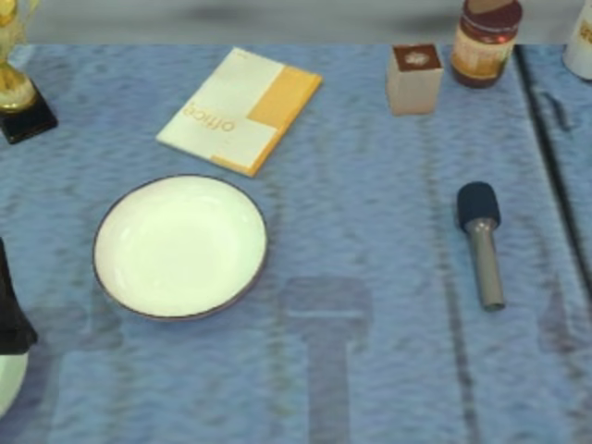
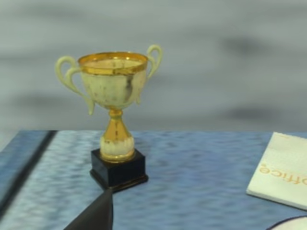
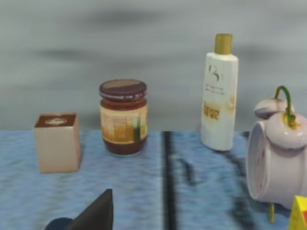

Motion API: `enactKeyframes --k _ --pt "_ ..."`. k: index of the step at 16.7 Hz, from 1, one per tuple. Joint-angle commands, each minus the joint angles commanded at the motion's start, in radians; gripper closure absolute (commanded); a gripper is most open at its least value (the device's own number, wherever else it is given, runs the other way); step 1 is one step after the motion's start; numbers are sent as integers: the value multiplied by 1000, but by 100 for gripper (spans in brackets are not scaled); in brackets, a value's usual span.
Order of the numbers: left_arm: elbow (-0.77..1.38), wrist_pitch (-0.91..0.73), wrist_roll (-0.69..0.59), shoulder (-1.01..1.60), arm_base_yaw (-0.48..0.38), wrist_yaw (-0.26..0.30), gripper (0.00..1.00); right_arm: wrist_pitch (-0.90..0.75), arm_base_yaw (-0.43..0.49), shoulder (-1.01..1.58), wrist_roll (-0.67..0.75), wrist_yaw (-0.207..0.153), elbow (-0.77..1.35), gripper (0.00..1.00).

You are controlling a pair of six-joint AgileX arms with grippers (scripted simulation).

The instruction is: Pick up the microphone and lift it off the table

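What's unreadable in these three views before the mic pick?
- Right end effector: absent from the top view; its wrist view shows only one dark finger cut by the frame edge, so open or shut is unknown.
- Left end effector: the same, one dark finger; the top view shows only a dark arm part at the left edge.
- Microphone: whole in the top view; in the right wrist view only its head peeks in.
- Jar label: too blurred to read.

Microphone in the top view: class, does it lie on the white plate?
No, the microphone lies flat on the table cloth, well right of the plate and apart from it.
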Motion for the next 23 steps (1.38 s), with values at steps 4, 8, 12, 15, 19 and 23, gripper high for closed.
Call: enactKeyframes --k 4,8,12,15,19,23 --pt "0 0 0 0 0 0 0 -20 10 31 10 1 29 0" --pt "0 0 0 0 0 0 0 -133 63 220 67 14 193 0" --pt "0 0 0 0 0 0 0 -314 140 569 152 38 438 0" --pt "0 0 0 0 0 0 0 -473 207 890 222 57 639 0" --pt "0 0 0 0 0 0 0 -680 295 1310 314 80 900 0" --pt "0 0 0 0 0 0 0 -846 369 1621 393 99 1127 0"
